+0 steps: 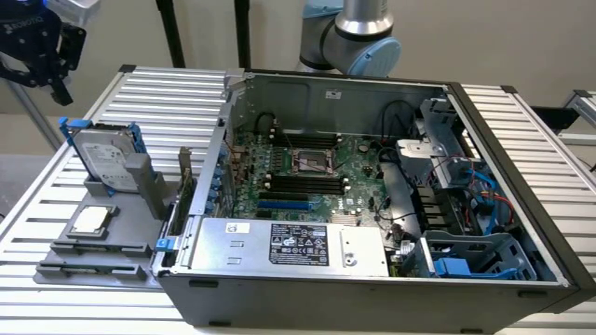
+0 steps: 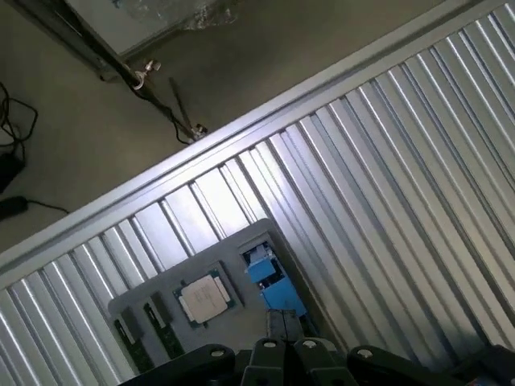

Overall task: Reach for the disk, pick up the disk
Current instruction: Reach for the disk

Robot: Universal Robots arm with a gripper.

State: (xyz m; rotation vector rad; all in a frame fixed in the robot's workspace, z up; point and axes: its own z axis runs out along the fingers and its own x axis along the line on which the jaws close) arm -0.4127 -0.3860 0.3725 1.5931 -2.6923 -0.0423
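1. The gripper (image 1: 42,66) is cut by the exterior view's top-left corner.
2. The disk (image 1: 100,157) has its lower edge hidden in the grey stand (image 1: 139,181); its label is too small to read.

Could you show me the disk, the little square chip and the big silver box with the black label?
disk (image 1: 100,156): exterior view, middle of its labelled face.
square chip (image 1: 92,220): exterior view, its silver top.
silver box (image 1: 298,244): exterior view, its black label.
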